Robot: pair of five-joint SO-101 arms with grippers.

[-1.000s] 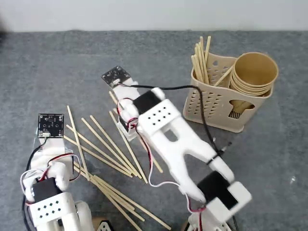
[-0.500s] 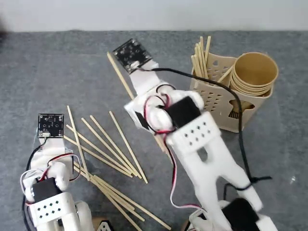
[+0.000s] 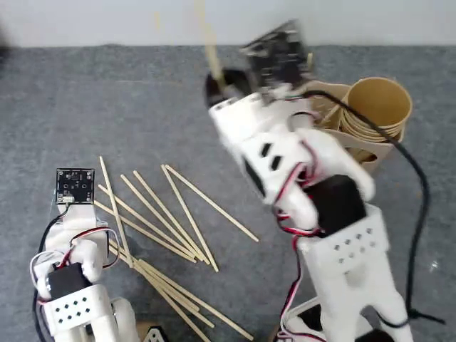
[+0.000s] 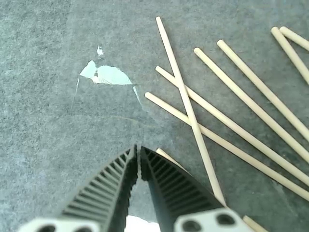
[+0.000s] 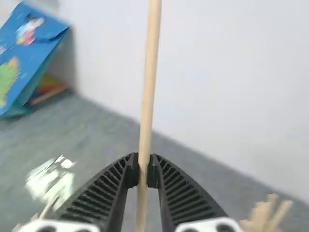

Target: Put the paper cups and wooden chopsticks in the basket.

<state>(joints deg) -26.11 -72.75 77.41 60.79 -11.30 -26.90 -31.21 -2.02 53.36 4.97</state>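
My right gripper (image 5: 142,169) is shut on a single wooden chopstick (image 5: 149,72) that stands nearly upright between its jaws. From above, that gripper (image 3: 216,84) is raised just left of the beige basket (image 3: 377,148), with the chopstick (image 3: 209,50) pointing up and away. Stacked paper cups (image 3: 377,103) sit in the basket, partly hidden by the arm. Several loose chopsticks (image 3: 164,217) lie on the grey mat. My left gripper (image 4: 138,151) is shut on nothing, low over the mat beside some of those chopsticks (image 4: 186,101).
The right arm's white body (image 3: 306,178) covers the basket's left half. Tips of chopsticks standing in the basket (image 5: 268,208) show beside the gripper. A blue box (image 5: 24,58) leans by the wall. The mat has a torn patch (image 4: 104,72).
The right arm lifted one chopstick off the mat, swung it up and right toward the basket, and tilted it nearly upright. The left arm has not moved.
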